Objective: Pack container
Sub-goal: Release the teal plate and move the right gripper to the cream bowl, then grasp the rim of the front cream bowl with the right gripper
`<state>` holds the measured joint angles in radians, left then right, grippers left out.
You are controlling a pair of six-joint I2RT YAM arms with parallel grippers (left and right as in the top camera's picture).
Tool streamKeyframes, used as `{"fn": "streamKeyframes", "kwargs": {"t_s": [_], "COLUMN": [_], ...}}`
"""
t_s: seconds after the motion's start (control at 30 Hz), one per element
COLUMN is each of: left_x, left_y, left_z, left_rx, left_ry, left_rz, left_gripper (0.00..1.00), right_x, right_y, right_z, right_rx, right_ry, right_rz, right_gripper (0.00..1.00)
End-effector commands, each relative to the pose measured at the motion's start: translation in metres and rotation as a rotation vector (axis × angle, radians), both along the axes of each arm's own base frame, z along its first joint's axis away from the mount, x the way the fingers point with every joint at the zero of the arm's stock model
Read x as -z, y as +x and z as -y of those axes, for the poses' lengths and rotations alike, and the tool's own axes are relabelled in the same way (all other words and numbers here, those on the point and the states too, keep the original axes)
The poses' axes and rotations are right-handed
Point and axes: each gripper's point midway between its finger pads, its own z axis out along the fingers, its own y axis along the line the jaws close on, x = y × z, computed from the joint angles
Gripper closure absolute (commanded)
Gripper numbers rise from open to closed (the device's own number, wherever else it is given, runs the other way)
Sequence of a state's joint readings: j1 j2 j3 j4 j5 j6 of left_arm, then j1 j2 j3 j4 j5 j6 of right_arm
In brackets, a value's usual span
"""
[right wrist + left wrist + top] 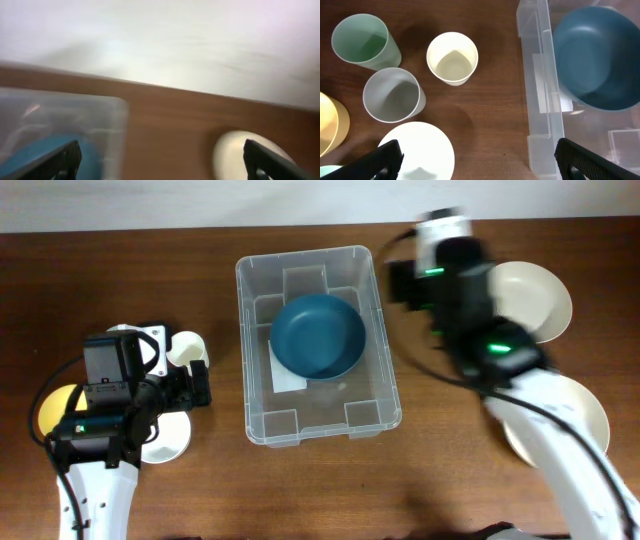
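Wooden table [120, 270], white wall [200, 40], container [322, 402] with blue bowl [318, 335] — left end effector [480, 156], right end effector [160, 157] spread wide.

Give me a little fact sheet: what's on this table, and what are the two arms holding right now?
container: clear bin, mid-table, one blue bowl inside
cups: green cup, grey cup, cream cup, upright, left of the container
left gripper: open, empty, between cups and container
right gripper: open, empty; view blurred
right side: two pale dishes
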<state>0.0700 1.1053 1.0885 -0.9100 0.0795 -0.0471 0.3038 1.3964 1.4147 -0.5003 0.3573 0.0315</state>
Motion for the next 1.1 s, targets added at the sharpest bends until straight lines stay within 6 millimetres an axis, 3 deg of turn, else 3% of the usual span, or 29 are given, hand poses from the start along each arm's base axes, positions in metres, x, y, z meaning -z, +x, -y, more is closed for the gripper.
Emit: {"fn": "streamKeyframes", "kwargs": {"t_s": [0.0,0.13,0.33,0.5,0.77,0.9,1.0,1.07], "left_x": [-0.007,-0.007,-0.007,-0.007,-0.007,-0.007,-0.007,-0.007], "left_y": [0.002,0.002,0.002,0.002,0.002,0.002,0.002,0.002], "left_z": [0.000,0.000,0.000,0.000,0.000,0.000,0.000,0.000], "left_rx": [-0.006,-0.006,-0.006,-0.006,-0.006,-0.006,-0.006,-0.006], "left_ry": [-0.013,-0.013,-0.013,-0.013,-0.013,-0.013,-0.013,-0.013], "left_rz": [0.018,0.019,0.018,0.018,0.018,0.018,0.018,0.018], "left_gripper": [0.01,0.00,0.01,0.01,0.01,0.01,0.01,0.01], "right_x": [0.040,0.109,0.200,0.251,0.307,0.329,0.334,0.335], "right_y": [0.003,0.014,0.031,0.045,0.060,0.064,0.068,0.072], "right_z": [0.064,0.105,0.153,0.171,0.174,0.177,0.183,0.187], "right_rx": [0.186,0.159,0.247,0.200,0.136,0.075,0.063,0.058], "right_ry": [-0.002,-0.090,-0.091,-0.141,-0.199,-0.286,-0.335,-0.348], "right_rz": [-0.128,-0.354,-0.540,-0.610,-0.660,-0.687,-0.684,-0.673], "right_gripper": [0.01,0.01,0.01,0.01,0.01,0.01,0.00,0.16]}}
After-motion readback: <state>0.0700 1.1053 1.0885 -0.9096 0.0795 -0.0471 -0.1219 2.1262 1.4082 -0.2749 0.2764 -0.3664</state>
